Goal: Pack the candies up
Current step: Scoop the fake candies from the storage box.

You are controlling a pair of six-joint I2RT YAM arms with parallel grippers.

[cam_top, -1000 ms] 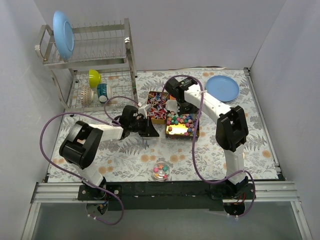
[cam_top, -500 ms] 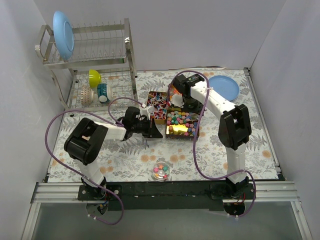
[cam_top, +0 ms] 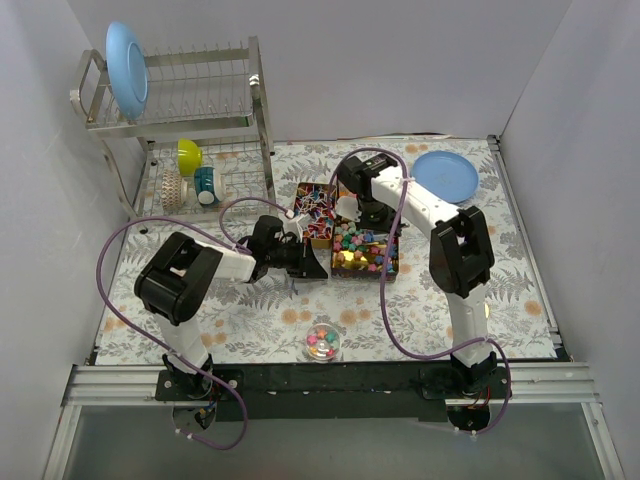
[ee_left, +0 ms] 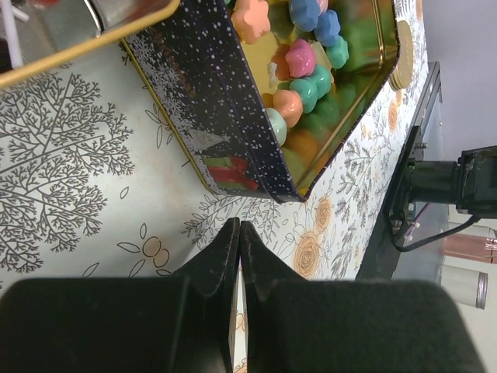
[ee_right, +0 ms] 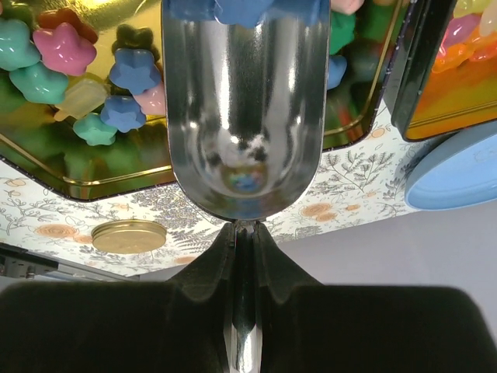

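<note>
Chunky pink, green and blue candies (cam_top: 362, 243) fill a gold tin (cam_top: 390, 268) at mid-table; they also show in the left wrist view (ee_left: 304, 74) and the right wrist view (ee_right: 58, 54). Red-blue-white wrapped candies (cam_top: 315, 200) fill a second tin to its left. My right gripper (cam_top: 352, 207) is shut on the handle of a metal scoop (ee_right: 242, 116) held over the chunky candies, with blue pieces at its mouth (ee_right: 233, 9). My left gripper (ee_left: 239, 229) is shut and empty, low beside the dark wall of the tin (ee_left: 210, 101).
A small clear jar with candies (cam_top: 321, 342) stands near the front. A round gold lid (ee_right: 129, 235) lies on the cloth. A third tin with orange sweets (ee_right: 458, 78) is just behind the chunky-candy tin, and a blue plate (cam_top: 446, 176) is at the back right. A dish rack (cam_top: 180, 120) stands at the back left.
My left gripper has slid right, up to the chunky-candy tin's left side. My right gripper with the scoop turned a little and moved down over the tin.
</note>
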